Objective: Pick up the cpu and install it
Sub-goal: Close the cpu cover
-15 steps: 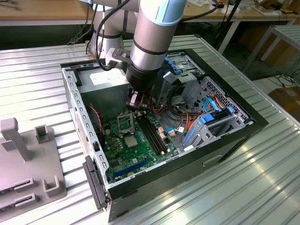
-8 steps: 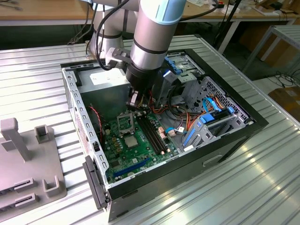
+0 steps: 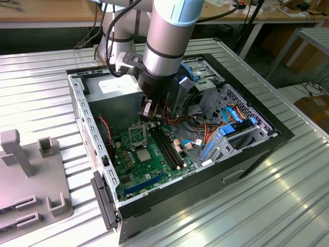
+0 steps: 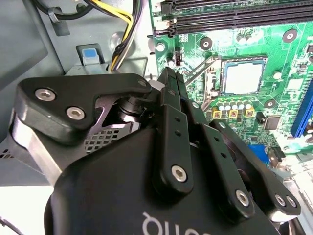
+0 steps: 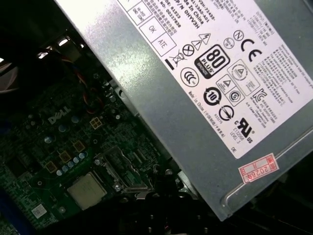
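Exterior view: the open computer case [image 3: 267, 135] lies on the ribbed table [image 3: 41, 92], the arm reaching in beside the grey power supply [image 3: 119, 91]. The gripper [image 4: 172, 81] has its fingers nearly closed, most likely holding something thin. The cpu [image 4: 243, 78] sits in its socket on the green motherboard [image 4: 274, 49], near the fingertips yet apart. A good step likely needs a gentle, square approach.
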